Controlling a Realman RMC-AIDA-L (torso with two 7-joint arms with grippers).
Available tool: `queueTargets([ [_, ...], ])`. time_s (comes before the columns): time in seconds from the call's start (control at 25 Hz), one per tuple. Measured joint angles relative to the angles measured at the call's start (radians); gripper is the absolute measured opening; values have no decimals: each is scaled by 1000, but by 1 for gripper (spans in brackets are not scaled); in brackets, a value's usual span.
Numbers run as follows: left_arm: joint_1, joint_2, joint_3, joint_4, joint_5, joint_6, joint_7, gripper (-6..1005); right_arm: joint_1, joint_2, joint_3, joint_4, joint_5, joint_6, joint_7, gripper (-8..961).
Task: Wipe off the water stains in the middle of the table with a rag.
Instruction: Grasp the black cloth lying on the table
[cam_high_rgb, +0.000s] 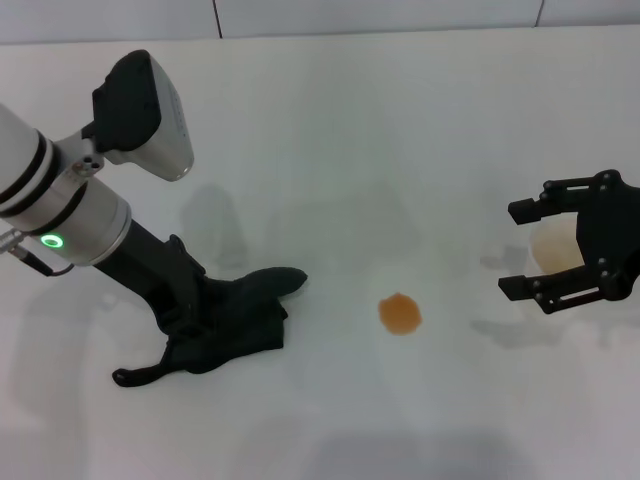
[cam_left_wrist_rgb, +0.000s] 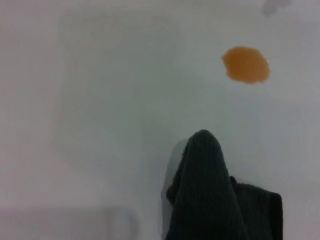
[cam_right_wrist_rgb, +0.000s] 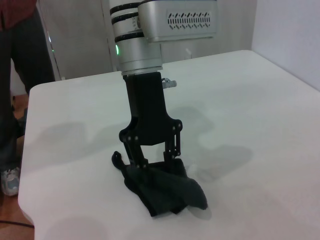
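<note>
Nearest the robot on its left, the left gripper (cam_high_rgb: 190, 320) is pressing down into the soft, wrinkled dark green-black rag (cam_high_rgb: 235, 322), its black fingers still apart and closing on the cloth against the wide, plain white smooth table (cam_high_rgb: 330, 140). The arm is leaning in at a slant, which is probably keeping the cloth flat on the surface so it can be dragged rather than lifted. One pointed fold of the rag is reaching out toward the stain, and a thin tail is trailing off on the near side.

Just beyond that fold, near the middle of the table but still apart from the cloth, the small round orange-brown water stain (cam_high_rgb: 400, 314) is sitting untouched; in the left wrist view it (cam_left_wrist_rgb: 245, 64) is lying ahead of the cloth's tip (cam_left_wrist_rgb: 205, 145) with bare table between them. The wipe itself is judged not yet begun, and a sideways sweep toward the robot's right looks to be the move called for.

Farther to the right, the right gripper (cam_high_rgb: 527, 249) is hovering off the work with its jaws spread wide, and a translucent whitish plastic cup (cam_high_rgb: 555, 246) is standing between them; whether they are touching it cannot be told.

At the far edge, thin dark seam lines are running across. No brand, label or readable writing is showing anywhere; only a green indicator ring (cam_high_rgb: 50, 241) is glowing on the left wrist.
</note>
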Motion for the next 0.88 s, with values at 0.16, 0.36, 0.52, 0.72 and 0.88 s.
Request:
queueTargets([
  [0.16, -3, 0, -4, 2, -7, -1, -5, 425, 0, 0, 0, -1, 1, -2, 1, 838],
  [0.36, -3, 2, -3, 4, -37, -2, -11, 401, 0, 0, 1, -1, 1, -1, 1, 838],
  [0.52, -4, 1, 4, 1, -43, -2, -11, 271, 0, 0, 2, -2, 1, -1, 3, 838],
  [0.72, -4, 0, 2, 0, -52, -2, -13, 242, 0, 0, 2, -8, 1, -4, 10, 838],
  [0.88, -4, 0, 0, 1, -53, 0, -13, 245, 0, 0, 2, -8, 1, -6, 11, 838],
])
